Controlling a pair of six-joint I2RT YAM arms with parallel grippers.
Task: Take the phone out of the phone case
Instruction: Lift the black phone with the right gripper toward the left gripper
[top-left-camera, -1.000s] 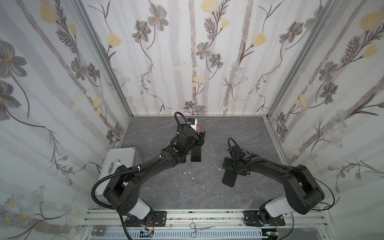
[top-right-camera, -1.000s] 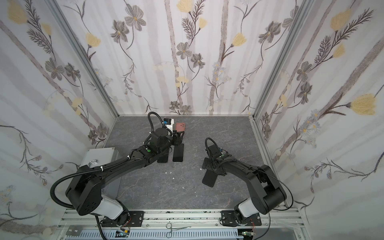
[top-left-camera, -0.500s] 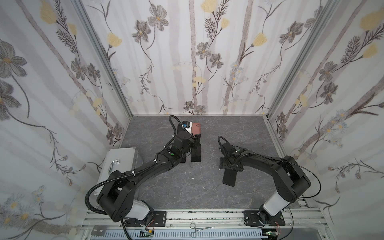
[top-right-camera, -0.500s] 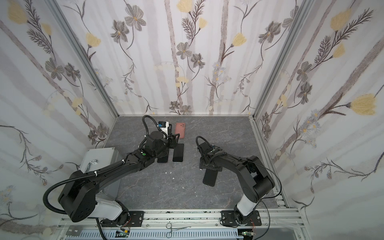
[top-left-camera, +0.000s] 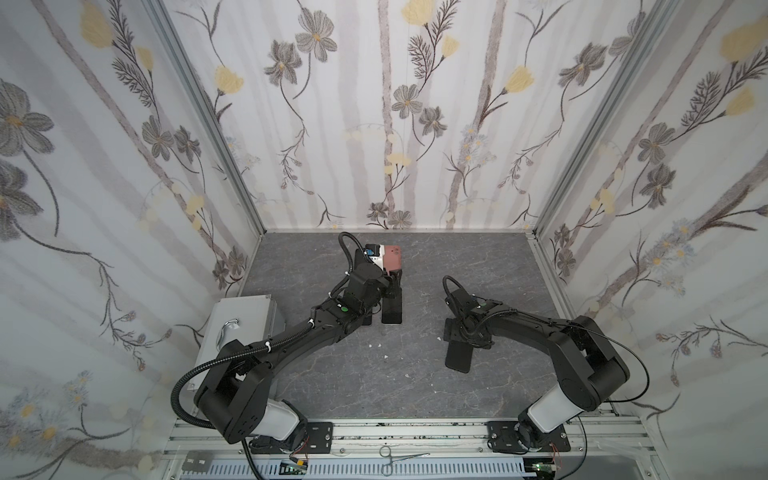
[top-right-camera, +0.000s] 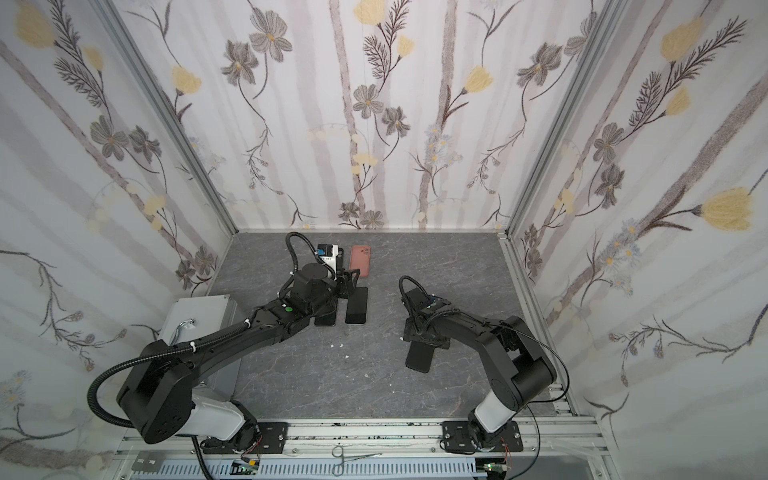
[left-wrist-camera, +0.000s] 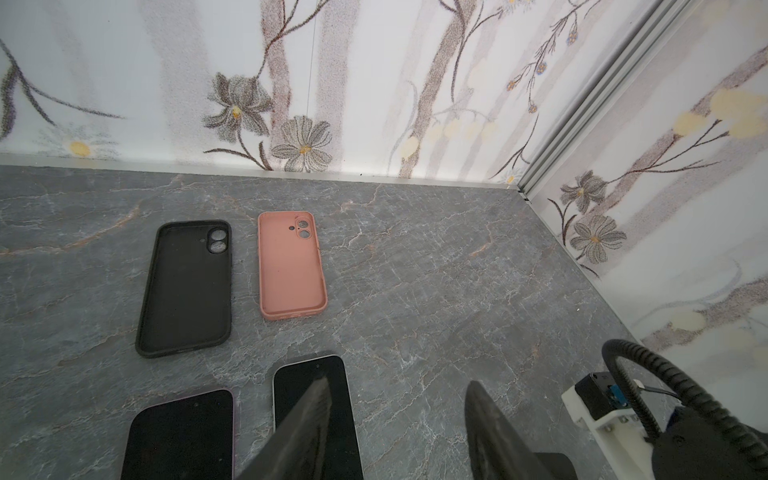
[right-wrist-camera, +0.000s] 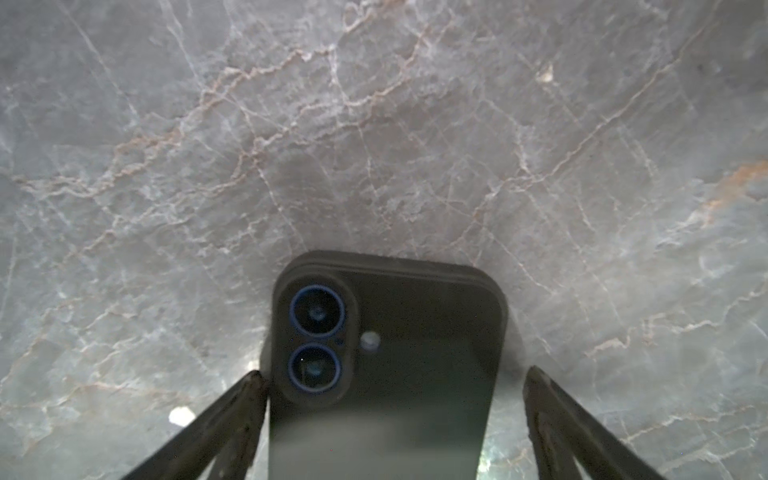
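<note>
The phone, in its black phone case (top-left-camera: 458, 359) (top-right-camera: 419, 356), lies camera-side up on the grey marble table, right of centre. My right gripper (top-left-camera: 467, 332) (top-right-camera: 424, 334) hangs low over its camera end. In the right wrist view the cased phone (right-wrist-camera: 386, 353) sits between the jaws of the right gripper (right-wrist-camera: 390, 374), which is open. One finger touches the case's side and the other stands clear. My left gripper (top-left-camera: 392, 286) (left-wrist-camera: 398, 382) is open and empty above a bare phone (left-wrist-camera: 345, 415).
Two bare phones (top-right-camera: 357, 306) (top-right-camera: 326, 320) lie screen-up by the left gripper. Beyond them rest an empty black case (left-wrist-camera: 187, 286) and an empty pink case (left-wrist-camera: 291, 266) (top-left-camera: 392, 257). A metal box (top-left-camera: 237, 328) stands at the left. Forceps (top-left-camera: 401, 461) lie on the front rail.
The left arm has drawn back from the pink case, which now shows in full. The right gripper shifted about over the cased phone and its jaws narrowed slightly; the phone turned slightly.
</note>
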